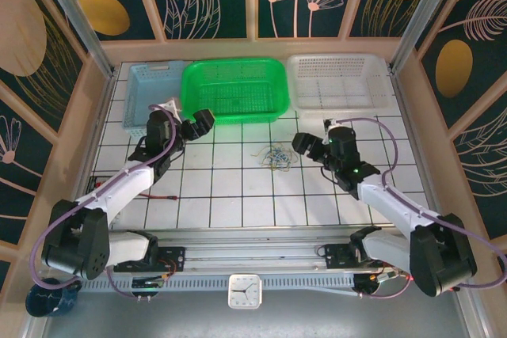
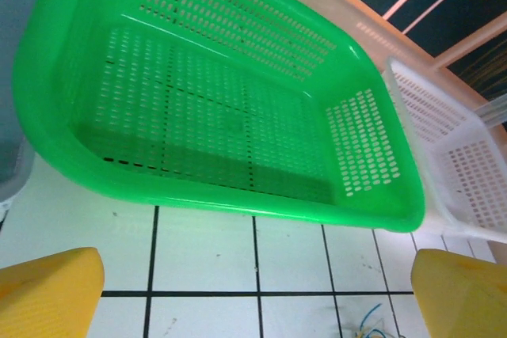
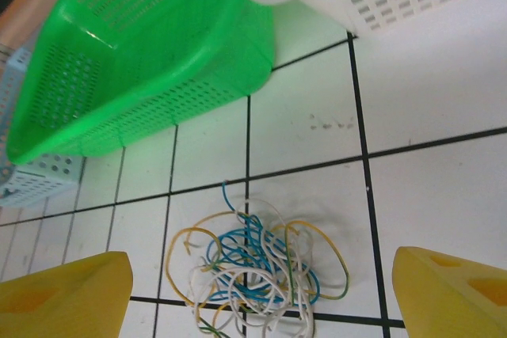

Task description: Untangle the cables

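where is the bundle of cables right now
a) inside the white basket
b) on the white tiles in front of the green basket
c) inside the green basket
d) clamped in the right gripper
b, the cables lie in a loose heap on the white tiles, just in front of the green basket, with nothing gripping them.
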`<state>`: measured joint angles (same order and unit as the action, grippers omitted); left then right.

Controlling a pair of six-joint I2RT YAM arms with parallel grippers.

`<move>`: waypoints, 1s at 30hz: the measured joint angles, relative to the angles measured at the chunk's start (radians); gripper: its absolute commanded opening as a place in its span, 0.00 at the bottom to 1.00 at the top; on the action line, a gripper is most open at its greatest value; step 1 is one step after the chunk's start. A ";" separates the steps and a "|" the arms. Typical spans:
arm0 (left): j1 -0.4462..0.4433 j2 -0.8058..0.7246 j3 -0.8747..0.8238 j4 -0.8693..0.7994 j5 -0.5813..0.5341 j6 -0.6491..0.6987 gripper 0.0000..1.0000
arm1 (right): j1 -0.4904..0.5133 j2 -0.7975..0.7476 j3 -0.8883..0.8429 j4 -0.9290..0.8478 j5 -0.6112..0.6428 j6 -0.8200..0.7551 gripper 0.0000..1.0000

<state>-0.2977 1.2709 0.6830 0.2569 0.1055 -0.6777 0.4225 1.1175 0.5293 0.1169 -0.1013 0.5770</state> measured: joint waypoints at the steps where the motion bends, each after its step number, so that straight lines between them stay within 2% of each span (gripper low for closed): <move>1: 0.000 0.000 0.003 -0.003 -0.016 0.001 0.99 | 0.007 0.011 0.000 0.000 0.001 0.000 0.86; 6: 0.000 0.035 0.080 -0.045 -0.109 0.038 0.99 | 0.031 0.029 0.002 -0.002 0.007 -0.002 0.87; 12: 0.006 0.178 0.317 -0.117 -0.224 0.168 0.99 | 0.031 0.016 0.028 -0.021 0.029 -0.008 0.90; 18: 0.061 0.447 0.693 -0.257 -0.245 0.244 0.99 | 0.031 -0.054 0.047 -0.070 0.062 -0.029 0.91; 21: 0.085 0.583 0.821 -0.333 -0.248 0.266 0.99 | 0.031 -0.079 0.051 -0.085 0.078 -0.040 0.91; 26: 0.103 0.748 0.943 -0.460 -0.266 0.293 0.99 | 0.031 -0.104 0.053 -0.125 0.097 -0.048 0.91; 30: 0.103 0.811 0.993 -0.530 -0.275 0.311 0.99 | 0.030 -0.127 0.053 -0.143 0.113 -0.048 0.91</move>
<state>-0.1944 2.0815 1.6764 -0.2733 -0.1699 -0.3664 0.4526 0.9905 0.5827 -0.0261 0.0113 0.5293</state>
